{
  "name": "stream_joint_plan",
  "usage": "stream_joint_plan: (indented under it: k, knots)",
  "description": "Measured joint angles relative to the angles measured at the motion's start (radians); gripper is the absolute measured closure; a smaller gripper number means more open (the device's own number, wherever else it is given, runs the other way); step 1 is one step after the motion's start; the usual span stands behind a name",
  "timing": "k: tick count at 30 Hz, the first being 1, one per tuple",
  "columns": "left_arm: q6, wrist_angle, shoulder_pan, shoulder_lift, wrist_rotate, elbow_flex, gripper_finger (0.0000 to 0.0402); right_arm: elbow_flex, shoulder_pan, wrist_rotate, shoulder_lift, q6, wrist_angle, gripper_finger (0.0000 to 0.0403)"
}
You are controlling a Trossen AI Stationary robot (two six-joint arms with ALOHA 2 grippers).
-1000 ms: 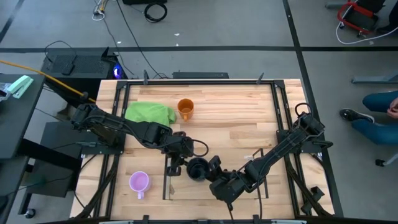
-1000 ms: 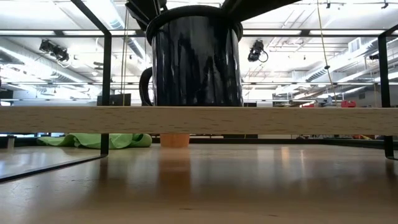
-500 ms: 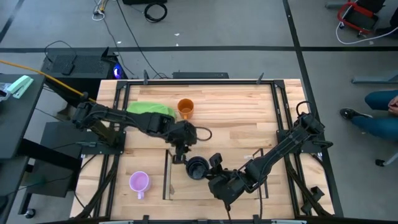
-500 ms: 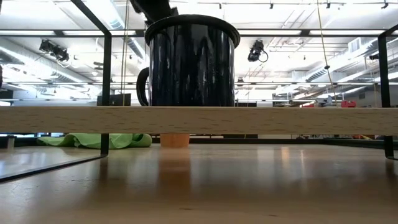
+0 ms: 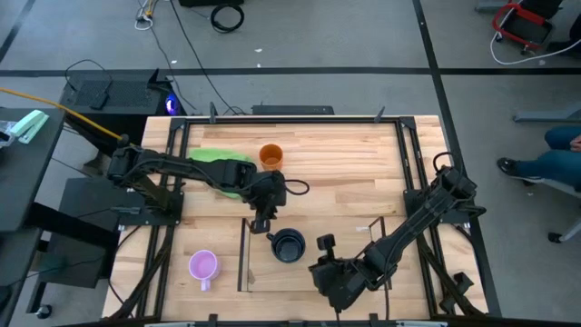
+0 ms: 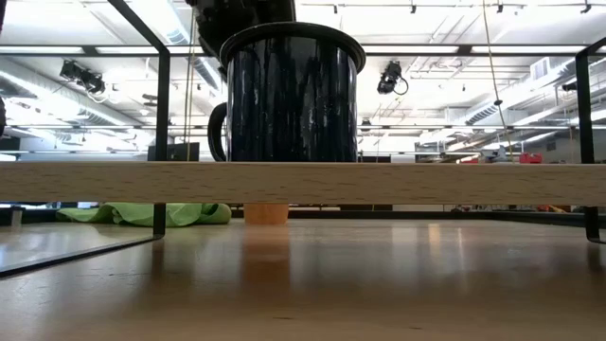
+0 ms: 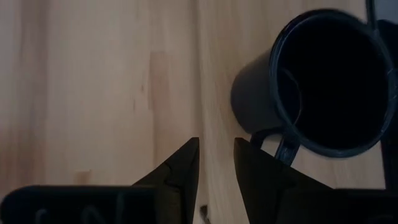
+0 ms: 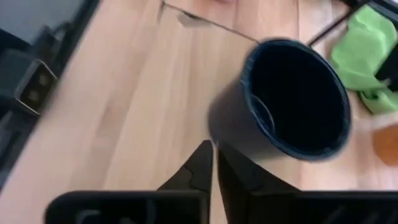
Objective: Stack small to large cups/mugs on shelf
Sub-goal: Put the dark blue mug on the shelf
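Note:
The black mug [image 5: 289, 245] stands upright on its base on the shelf's light wooden floor [image 6: 303, 182], and it also shows in the low view [image 6: 292, 95]. The shelf [image 5: 363, 229] stands at the table's near middle. My left gripper [image 5: 262, 224] hovers just beyond the mug's handle side, its fingers [image 7: 186, 163] a narrow gap apart and holding nothing. My right gripper [image 5: 324, 242] is shut and empty to the mug's right, and the mug [image 8: 292, 99] lies ahead of it. The orange mug [image 5: 270, 156] stands at the far middle. The purple mug [image 5: 202, 266] stands at the near left, outside the shelf.
A green cloth [image 5: 222, 165] lies at the far left, beside the orange mug and partly under my left arm. The shelf's dark posts [image 6: 161, 133] and open side frames stand around the black mug. Bare wood lies at the table's far right [image 5: 363, 163].
Both grippers have drawn away from the black mug, which stays upright on the shelf floor. My left gripper has gone toward the table's far edge, off the handle side. My right gripper has pulled back toward the right and near edge.

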Motion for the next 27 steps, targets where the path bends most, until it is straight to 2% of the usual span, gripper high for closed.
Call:
stream_joint_plan:
  k: [4, 9, 14, 20, 27]
  knots:
    - [-0.005, 0.035, -0.005, 0.037, 0.034, -0.003, 0.0294, -0.050, -0.024, 0.000, 0.000, -0.026, 0.093, 0.0398]
    - [-0.005, 0.036, -0.008, 0.081, 0.034, -0.003, 0.0294, -0.055, -0.069, 0.001, 0.009, -0.013, 0.095, 0.0389]
    - [-0.008, 0.050, -0.008, 0.105, 0.038, -0.001, 0.0294, -0.056, -0.095, -0.009, 0.010, -0.010, 0.093, 0.0398]
    - [-0.047, 0.050, -0.028, 0.107, 0.084, -0.002, 0.0295, -0.056, -0.109, -0.013, 0.010, 0.000, 0.083, 0.0394]
    - [-0.080, 0.042, -0.072, 0.107, 0.091, -0.002, 0.0296, -0.056, -0.113, -0.017, 0.010, 0.001, 0.059, 0.0400]
